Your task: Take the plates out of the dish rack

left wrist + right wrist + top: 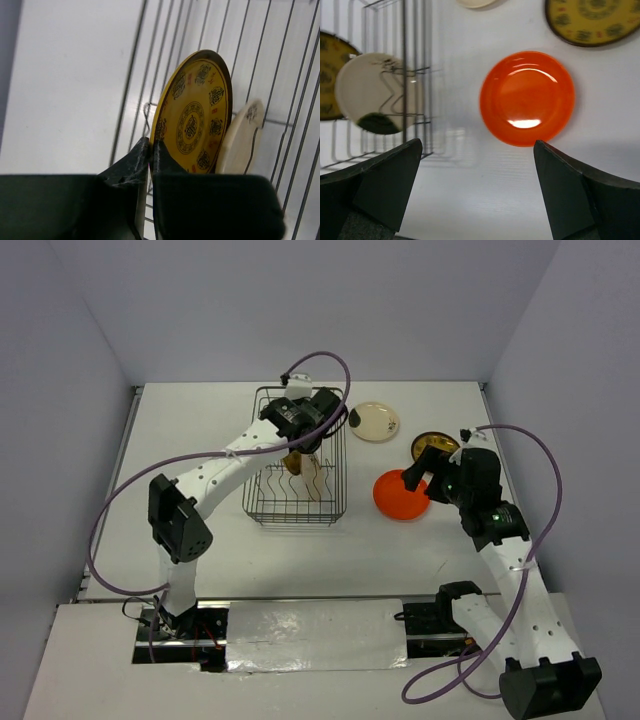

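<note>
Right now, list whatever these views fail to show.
- Left wrist: racked yellow plate's lower rim, behind the left gripper; most of the racked cream plate, behind that plate.
- Top view: where the left gripper meets its plate, hidden under its wrist; orange plate's far rim, under the right gripper.
- Right wrist: table yellow plate and table cream plate, cut by the top edge; rack, blurred and cut by the left edge.

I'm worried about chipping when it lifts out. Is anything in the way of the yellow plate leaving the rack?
Nothing visible sits over it. The left gripper is shut on the rim of the yellow plate. A cream plate stands close beside it in the rack, so a tilted lift might knock that one.
</note>
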{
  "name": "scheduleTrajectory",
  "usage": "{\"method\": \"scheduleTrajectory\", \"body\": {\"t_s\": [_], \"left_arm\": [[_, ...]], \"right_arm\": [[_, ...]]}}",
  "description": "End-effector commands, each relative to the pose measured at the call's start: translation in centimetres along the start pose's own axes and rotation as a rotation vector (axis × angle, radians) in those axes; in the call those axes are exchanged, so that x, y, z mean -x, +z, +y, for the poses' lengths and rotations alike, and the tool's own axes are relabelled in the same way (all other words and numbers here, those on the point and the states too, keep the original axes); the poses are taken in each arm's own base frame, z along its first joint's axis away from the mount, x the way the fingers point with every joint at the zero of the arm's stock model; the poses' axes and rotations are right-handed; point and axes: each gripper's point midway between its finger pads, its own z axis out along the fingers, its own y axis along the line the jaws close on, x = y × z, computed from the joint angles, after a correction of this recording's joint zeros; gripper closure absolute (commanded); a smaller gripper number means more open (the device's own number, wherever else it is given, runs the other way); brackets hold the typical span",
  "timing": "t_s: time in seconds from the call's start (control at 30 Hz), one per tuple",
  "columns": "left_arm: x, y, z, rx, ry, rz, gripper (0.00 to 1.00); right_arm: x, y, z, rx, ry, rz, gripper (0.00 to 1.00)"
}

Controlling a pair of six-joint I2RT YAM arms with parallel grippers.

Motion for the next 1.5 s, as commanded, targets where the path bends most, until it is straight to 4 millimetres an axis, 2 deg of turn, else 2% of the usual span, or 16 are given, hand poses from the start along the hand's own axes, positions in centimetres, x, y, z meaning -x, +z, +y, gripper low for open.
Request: {"method": "scheduleTrajectory", "body": {"t_s": [0.0, 0.3, 0.33, 0.37, 0.43, 0.5, 0.63, 0.77, 0.8, 0.87, 0.9, 0.93, 0.97, 1.07, 1.27, 1.47], "left_arm": [[4.0, -3.2, 4.8, 0.127, -0.073, -0.121, 1.00], [6.6, -8.7, 9.4, -0.008, -0.147, -0.189, 1.00], [6.9, -9.4, 8.8, -0.088, -0.156, -0.200, 1.00], [6.9, -9.8, 5.5, -0.263, -0.181, -0.203, 1.00], [6.5, -12.8, 4.3, -0.516, -0.180, -0.226, 0.97], [8.6, -16.4, 4.1, -0.701, -0.270, -0.320, 0.94], [8.3, -19.9, 1.7, -0.962, -0.260, -0.326, 0.95], [7.5, -20.3, 0.0, -1.051, -0.237, -0.287, 0.95], [7.3, -19.9, -0.6, -1.052, -0.230, -0.275, 0.94], [7.1, -18.7, -0.6, -1.004, -0.227, -0.253, 0.74], [7.1, -16.7, -0.5, -0.903, -0.238, -0.241, 0.60], [6.7, -15.5, 0.3, -0.821, -0.236, -0.213, 0.18], [6.5, -14.2, 0.9, -0.740, -0.244, -0.200, 0.03], [5.3, -10.4, 2.0, -0.523, -0.222, -0.159, 0.00], [3.1, -8.3, 0.6, -0.494, -0.154, -0.122, 0.01], [2.2, -7.6, -0.2, -0.446, -0.089, -0.101, 0.01]], "right_arm": [[0.5, -0.3, 5.2, 0.278, -0.009, -0.002, 0.00], [3.5, -4.8, 16.8, 0.958, -0.016, -0.059, 0.00], [4.3, -5.2, 17.7, 0.981, -0.022, -0.074, 0.00], [4.0, -4.9, 18.8, 0.999, -0.031, -0.052, 0.00], [4.5, -3.8, 20.2, 0.983, -0.041, -0.038, 0.00], [3.9, -3.0, 21.5, 0.979, -0.046, 0.000, 0.00], [3.7, -1.5, 22.7, 0.989, -0.020, 0.035, 0.02], [3.3, -1.7, 23.0, 1.036, -0.021, 0.038, 0.32], [3.7, -2.1, 23.1, 1.057, -0.027, 0.019, 0.62], [3.9, -2.4, 22.3, 1.040, -0.001, -0.005, 1.00], [3.6, -2.0, 21.4, 1.009, 0.021, -0.007, 1.00], [4.9, -1.6, 20.2, 0.949, 0.053, -0.056, 1.00], [4.4, -0.5, 18.6, 0.862, 0.095, -0.020, 1.00], [5.2, 3.5, 11.3, 0.533, 0.254, -0.012, 1.00], [6.0, 8.0, -4.8, 0.144, 0.515, -0.053, 1.00], [5.1, 12.1, -12.2, -0.055, 0.602, 0.022, 1.00]]}}
